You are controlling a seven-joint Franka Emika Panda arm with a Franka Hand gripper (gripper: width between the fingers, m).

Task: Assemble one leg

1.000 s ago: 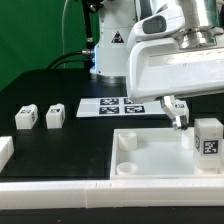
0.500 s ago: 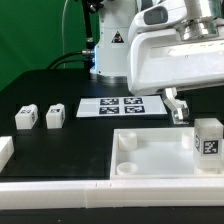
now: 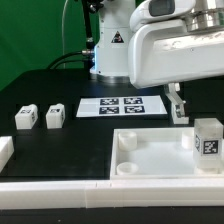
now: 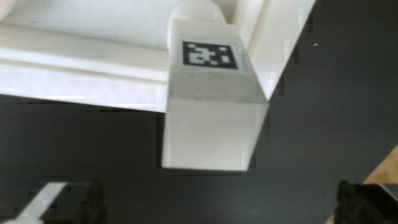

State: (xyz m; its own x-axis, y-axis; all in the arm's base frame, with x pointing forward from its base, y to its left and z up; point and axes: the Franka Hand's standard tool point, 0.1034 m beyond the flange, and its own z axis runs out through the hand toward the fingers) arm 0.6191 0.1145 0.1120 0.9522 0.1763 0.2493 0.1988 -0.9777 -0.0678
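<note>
A leg [image 3: 207, 137], a white block with a tag, stands upright in the near right corner of the white tray-like piece [image 3: 160, 160]. Two more legs [image 3: 25, 118] [image 3: 54, 116] sit on the black table at the exterior view's left. My gripper [image 3: 178, 108] hangs open and empty above and behind the standing leg, apart from it. In the wrist view the leg [image 4: 217, 105] shows its tag, set against the tray's wall [image 4: 80, 75]. My gripper [image 4: 217, 214] is spread wide, with dark fingertips [image 4: 63, 205] at the frame's corners.
The marker board [image 3: 122, 106] lies flat behind the tray. A long white bar [image 3: 90, 193] runs along the table's front edge. A small white piece [image 3: 4, 150] sits at the exterior view's far left. The robot base stands at the back.
My gripper has risen and drawn away from the leg standing in the tray. The leg has stayed in place.
</note>
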